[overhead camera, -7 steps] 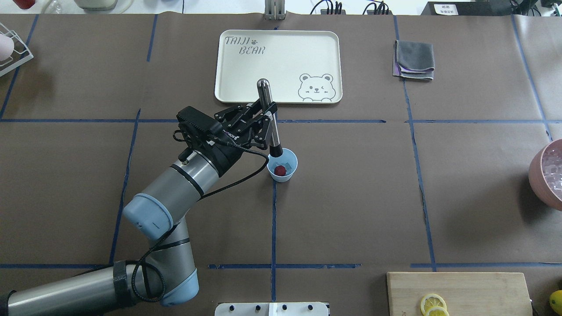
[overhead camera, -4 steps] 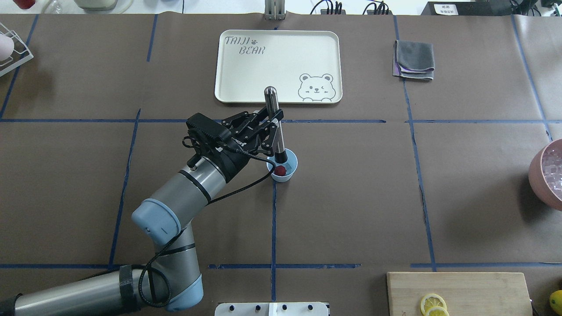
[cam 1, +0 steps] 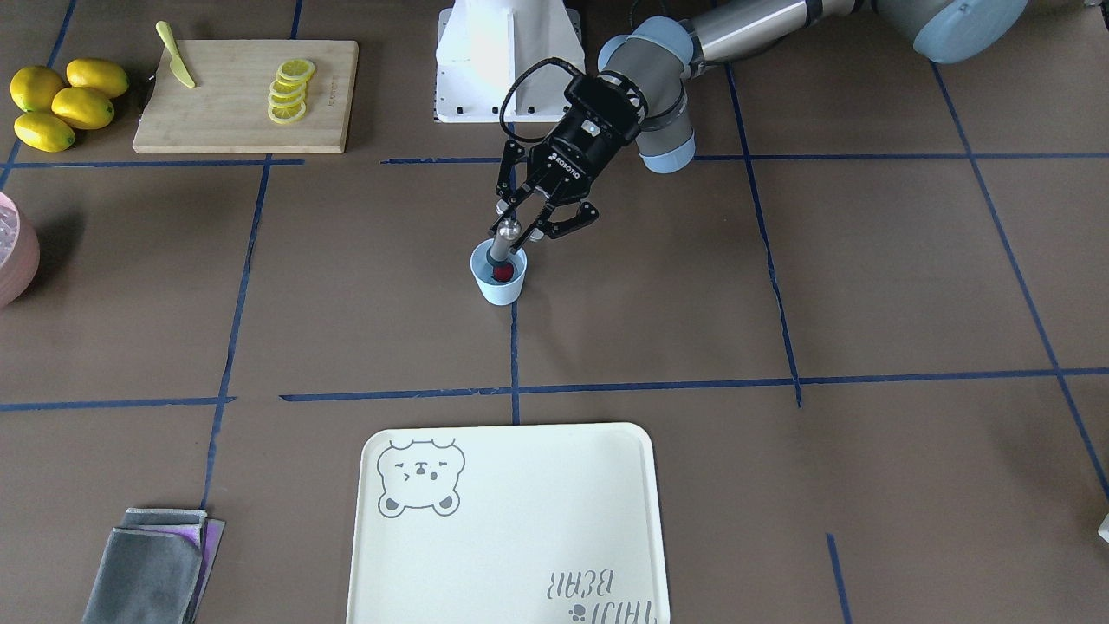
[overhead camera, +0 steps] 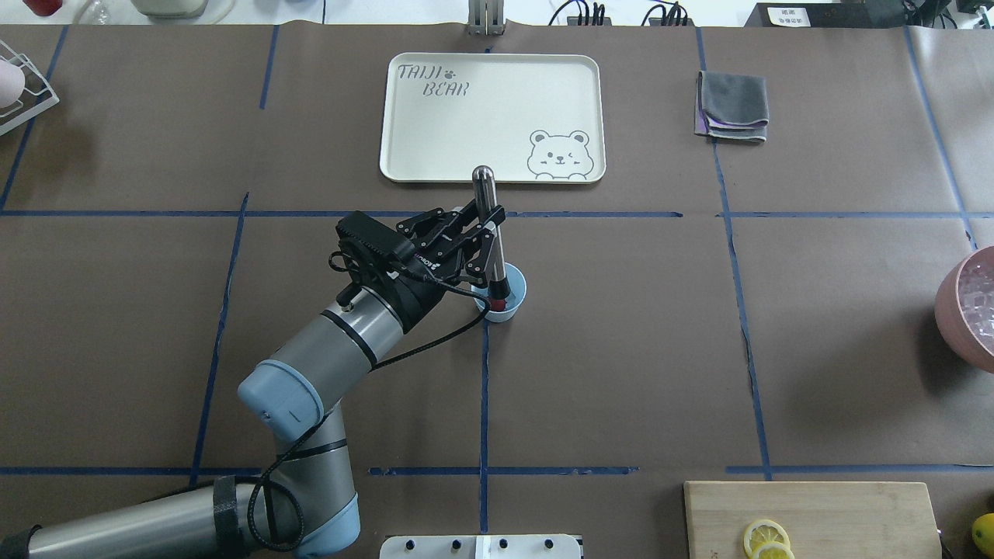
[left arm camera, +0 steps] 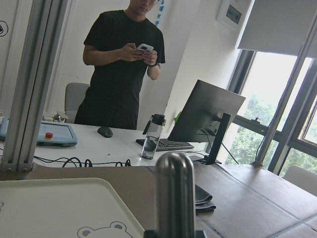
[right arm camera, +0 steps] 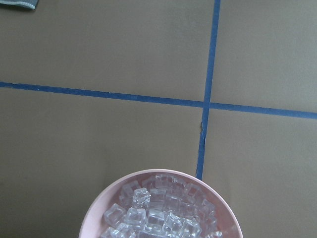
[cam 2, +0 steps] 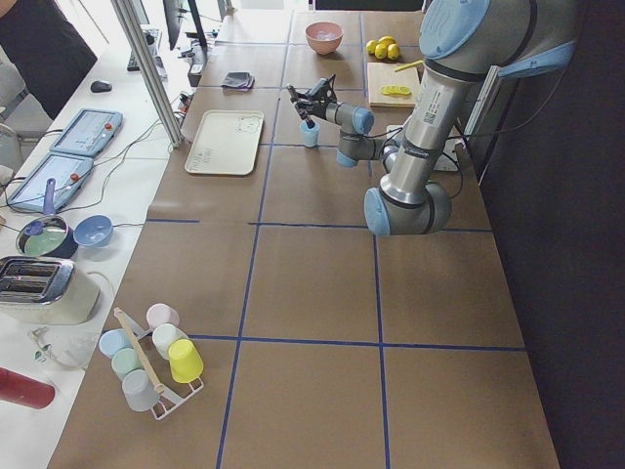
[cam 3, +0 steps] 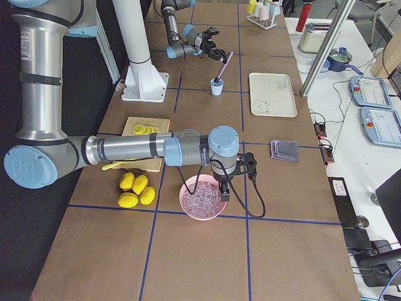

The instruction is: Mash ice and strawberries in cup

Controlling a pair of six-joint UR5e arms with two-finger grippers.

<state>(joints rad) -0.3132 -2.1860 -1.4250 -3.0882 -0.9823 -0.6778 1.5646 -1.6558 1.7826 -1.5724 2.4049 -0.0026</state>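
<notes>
You will find the robot's left gripper (overhead camera: pixel 486 220) with its jaws clamped on a slim, silver metal muddler with a rounded top (overhead camera: pixel 483 183), gripped about midway along the shaft. The muddler leans, its upper end tipped toward the tray side of the table, and its dark lower end sits down inside the small light-blue, handleless cup (cam 1: pixel 500 291). The cup stands upright on the brown paper table cover (overhead camera: pixel 621 349), right on a blue tape line, between the robot's base and the cream rectangular tray printed with a bear (overhead camera: pixel 435 132). The small dark-red strawberry piece (cam 1: pixel 503 275) lies inside the cup, directly at the muddler's tip (whether the two actually touch, you cannot make out from here).

The right gripper (cam 3: pixel 224 198) hangs over the large pink bowl (right arm camera: pixel 96 206), which is full of clear ice cubes (right arm camera: pixel 158 213); its jaws are apart.

A folded grey cloth (overhead camera: pixel 732 105) lies well apart from the tray, and yellow lemon slices (cam 1: pixel 288 91) lie on the wooden cutting board (cam 1: pixel 234 113).
</notes>
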